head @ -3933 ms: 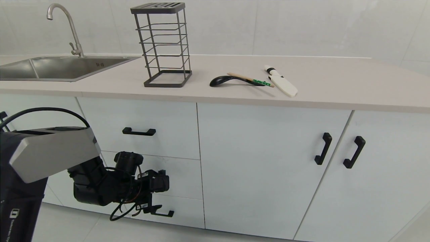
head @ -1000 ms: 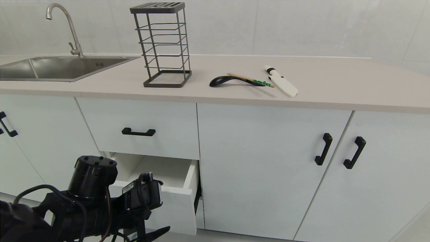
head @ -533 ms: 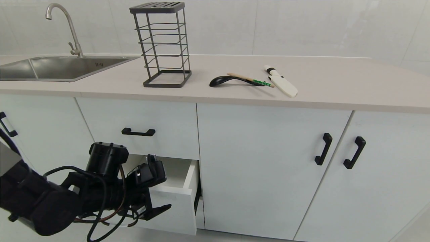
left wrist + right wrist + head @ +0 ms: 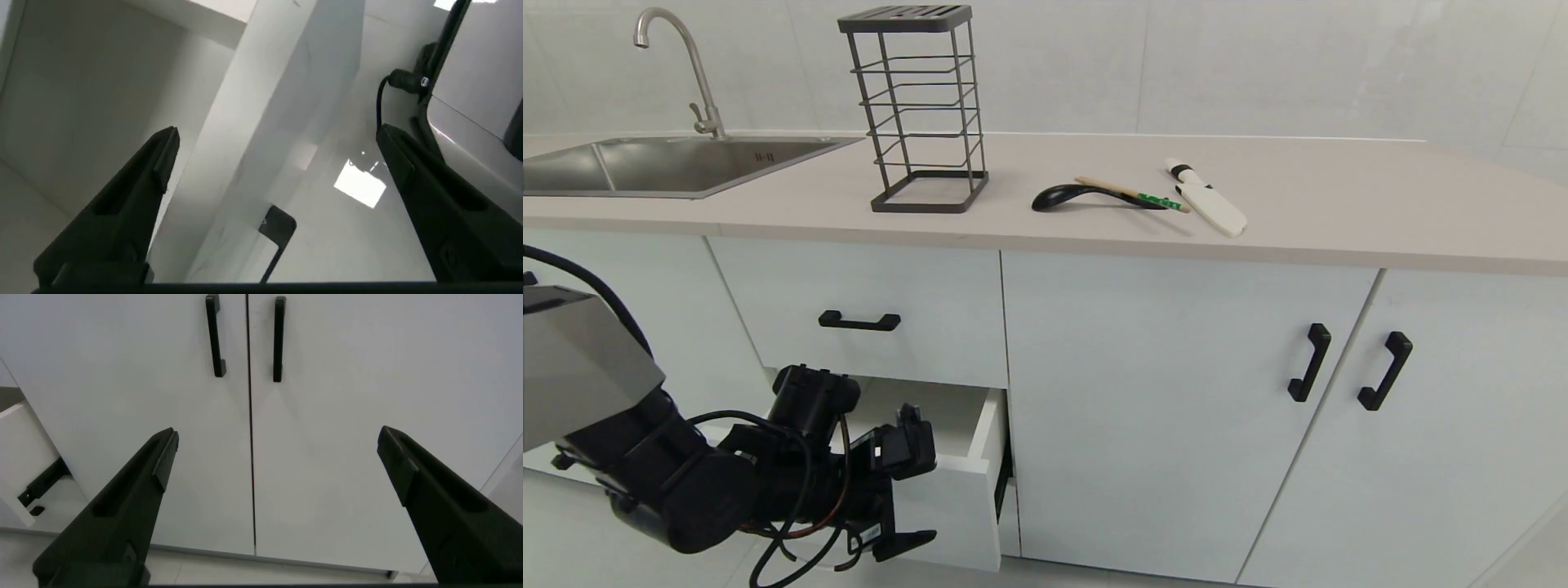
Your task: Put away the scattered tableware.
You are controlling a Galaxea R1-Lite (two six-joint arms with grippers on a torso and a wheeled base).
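1. A steel sink (image 4: 645, 159) is set into the far left of the countertop (image 4: 1339, 212), with a curved faucet (image 4: 690, 61) at its back edge.
2. A tall dark wire rack (image 4: 905, 18) stands upright on the countertop, right of the sink.
3. Below the countertop, the top drawer front (image 4: 866, 278) is closed, with a black bar handle (image 4: 859, 320).
4. Two white cabinet doors on the right meet at a seam, each with an upright black handle (image 4: 1308, 362) (image 4: 1383, 370).
5. A pale tiled wall (image 4: 1258, 65) runs behind.
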